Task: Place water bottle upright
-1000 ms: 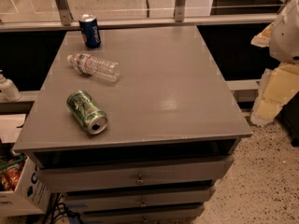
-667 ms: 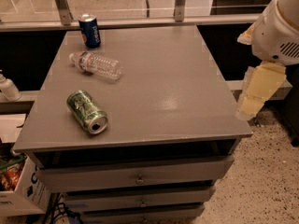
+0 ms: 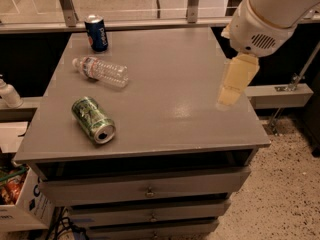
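The water bottle point(image 3: 102, 70) lies on its side at the back left of the grey table top point(image 3: 170, 74), with its white cap pointing left. It is clear and ribbed, with a white-and-reddish label near the cap end. My gripper point(image 3: 230, 95) hangs from the large white arm housing point(image 3: 262, 19) over the table's right side. It is far to the right of the bottle and touches nothing.
A green can point(image 3: 93, 120) lies on its side at the front left. A blue can point(image 3: 96, 33) stands upright at the back left corner. An opaque white bottle point(image 3: 7, 94) and a box point(image 3: 17, 204) sit left of the table. Drawers point(image 3: 145, 186) are below the table top.
My arm has moved left, from beyond the table's right edge to over its right side. The bottle and both cans have not moved.
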Available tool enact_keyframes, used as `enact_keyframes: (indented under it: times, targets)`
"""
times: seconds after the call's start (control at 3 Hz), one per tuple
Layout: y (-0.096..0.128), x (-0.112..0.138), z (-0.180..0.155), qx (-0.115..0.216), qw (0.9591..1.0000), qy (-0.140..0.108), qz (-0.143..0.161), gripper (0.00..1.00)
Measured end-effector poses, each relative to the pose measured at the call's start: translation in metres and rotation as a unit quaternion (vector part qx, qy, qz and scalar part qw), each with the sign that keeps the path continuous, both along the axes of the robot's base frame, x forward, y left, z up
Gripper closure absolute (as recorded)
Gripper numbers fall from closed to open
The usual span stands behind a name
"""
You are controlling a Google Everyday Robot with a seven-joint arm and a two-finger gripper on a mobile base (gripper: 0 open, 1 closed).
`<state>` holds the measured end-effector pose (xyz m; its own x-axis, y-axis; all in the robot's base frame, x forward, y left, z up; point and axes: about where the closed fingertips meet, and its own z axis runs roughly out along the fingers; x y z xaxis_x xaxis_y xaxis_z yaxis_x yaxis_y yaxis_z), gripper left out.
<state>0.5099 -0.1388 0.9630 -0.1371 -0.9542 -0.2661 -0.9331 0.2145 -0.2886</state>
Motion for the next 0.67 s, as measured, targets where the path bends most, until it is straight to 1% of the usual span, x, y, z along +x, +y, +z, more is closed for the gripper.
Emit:
enact_keyframes:
  times: [0.33,0.67]
  targets:
    - [0.030,0.018,-0.004,0.013,0.9998,-0.002,0.014,0.00]
    - [0.066,0.030,-0.016,0.021,0.9992,-0.008,0.032,0.00]
